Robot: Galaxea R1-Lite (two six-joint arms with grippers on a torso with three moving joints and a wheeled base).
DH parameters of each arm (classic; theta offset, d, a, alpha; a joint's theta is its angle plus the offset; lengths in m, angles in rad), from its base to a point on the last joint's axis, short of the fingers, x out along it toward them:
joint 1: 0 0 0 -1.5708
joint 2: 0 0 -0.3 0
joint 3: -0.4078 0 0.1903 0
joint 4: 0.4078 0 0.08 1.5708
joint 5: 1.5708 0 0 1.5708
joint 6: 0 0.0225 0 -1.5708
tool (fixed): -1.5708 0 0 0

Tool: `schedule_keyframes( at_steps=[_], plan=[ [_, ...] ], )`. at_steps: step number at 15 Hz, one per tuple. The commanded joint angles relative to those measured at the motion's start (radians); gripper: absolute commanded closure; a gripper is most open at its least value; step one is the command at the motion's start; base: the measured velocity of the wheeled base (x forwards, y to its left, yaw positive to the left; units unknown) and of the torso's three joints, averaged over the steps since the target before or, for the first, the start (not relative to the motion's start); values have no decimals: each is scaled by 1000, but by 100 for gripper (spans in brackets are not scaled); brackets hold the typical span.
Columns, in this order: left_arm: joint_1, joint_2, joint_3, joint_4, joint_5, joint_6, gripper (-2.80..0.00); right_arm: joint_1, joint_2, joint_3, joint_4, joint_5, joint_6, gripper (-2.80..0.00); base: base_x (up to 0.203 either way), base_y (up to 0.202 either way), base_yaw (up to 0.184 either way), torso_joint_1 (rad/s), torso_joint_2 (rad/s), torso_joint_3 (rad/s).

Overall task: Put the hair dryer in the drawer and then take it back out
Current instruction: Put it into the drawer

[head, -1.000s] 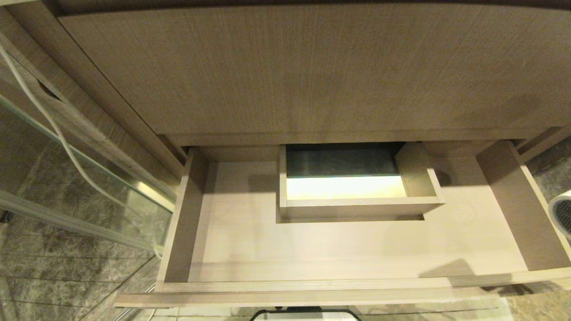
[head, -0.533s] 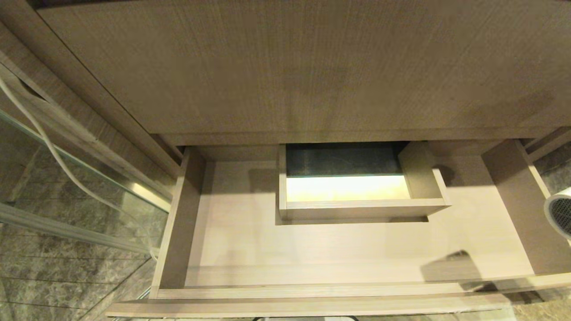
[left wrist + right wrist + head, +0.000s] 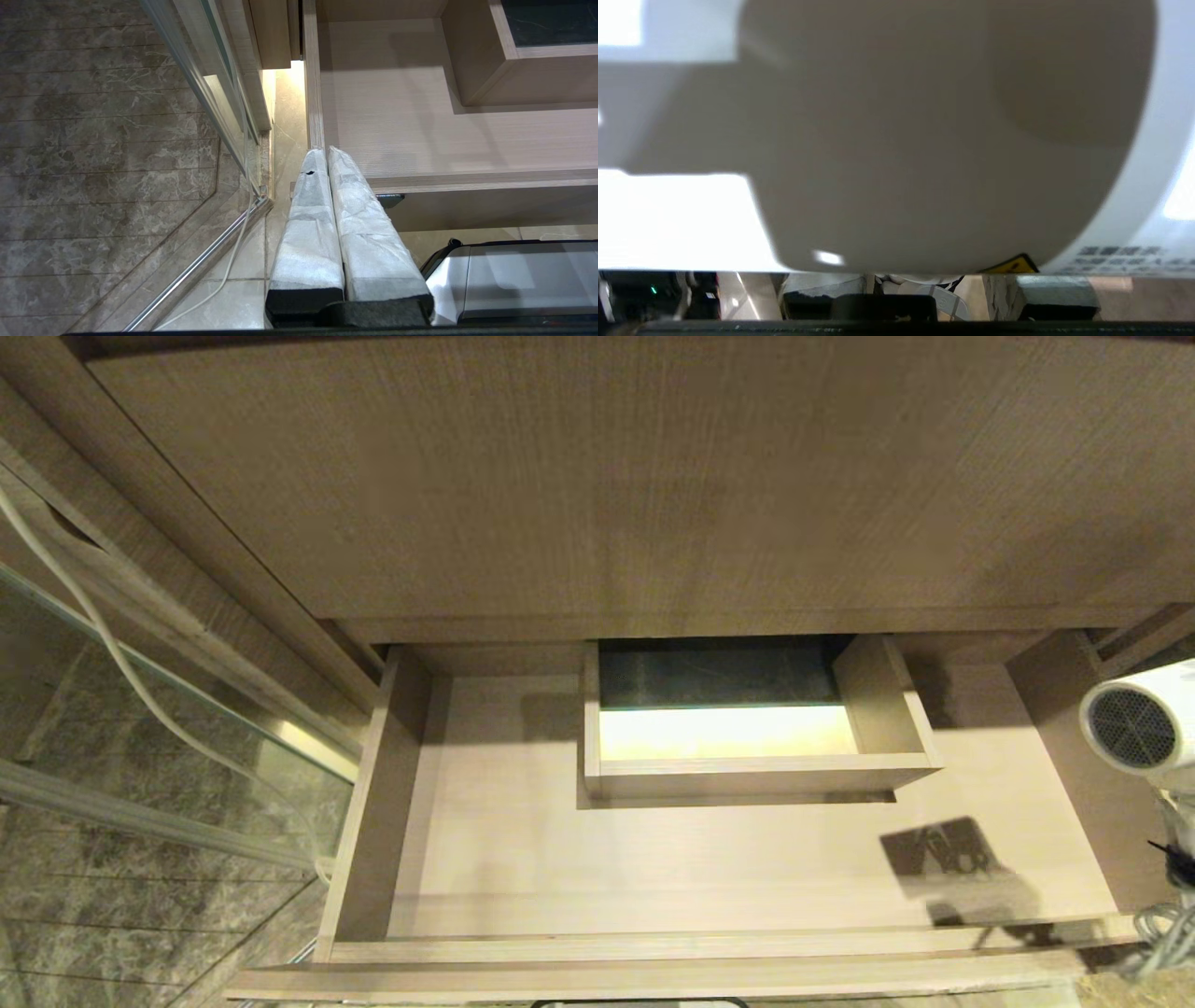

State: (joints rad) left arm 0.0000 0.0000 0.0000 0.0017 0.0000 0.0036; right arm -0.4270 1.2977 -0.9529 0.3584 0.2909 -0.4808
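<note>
Claw states came first. The right claw itself showed in no view clearly: its wrist camera was filled by the white barrel of the hair dryer [image 3: 924, 140], pressed so close that the dryer was evidently in its grasp, though the fingers themselves could not be made out. In the head view the hair dryer [image 3: 1141, 723] hung at the drawer's right edge, above the right side wall, its grey mesh grille [image 3: 1131, 726] facing in over the drawer [image 3: 709, 943], and its bundled cord [image 3: 1162, 933] dangled just outside the front right corner. The dryer was not yet inside.

The likeliest trouble, as I judged it, was that cord: hanging loose below the barrel, it could catch on the right wall or the front rail as the dryer swung in, and drag or twist the dryer in the grasp. A smooth round barrel could also roll or slip if the hold was shallow (nothing showed how deep it was).

Inside, the boxed cutout [image 3: 756, 775] rose from the drawer floor at the middle rear, so the open floor by the right front corner looked the safer landing. The wood panel [image 3: 597, 485] overhung the rear edge, limiting headroom there.

The left claw [image 3: 325, 151] was clenched, empty, idle off the front left corner beside a glass partition [image 3: 168, 709] and a white cable [image 3: 112, 616].
</note>
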Motion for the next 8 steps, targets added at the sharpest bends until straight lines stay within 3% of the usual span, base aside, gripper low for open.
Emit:
schedule_keyframes(
  at_steps=[1, 5, 8],
  plan=[
    [0, 0, 1, 0, 0, -1, 0, 4, 126, -39, -26, 1, 9, 0, 0, 0, 0, 0, 0, 0],
    [0, 0, 1, 0, 0, -1, 0, 3, 254, -108, -48, -4, 15, 0, 0, 0, 0, 0, 0, 0],
    [0, 0, 0, 0, 0, -1, 0, -4, 307, -124, -52, -2, 78, 0, 0, 0, 0, 0, 0, 0]
  ],
)
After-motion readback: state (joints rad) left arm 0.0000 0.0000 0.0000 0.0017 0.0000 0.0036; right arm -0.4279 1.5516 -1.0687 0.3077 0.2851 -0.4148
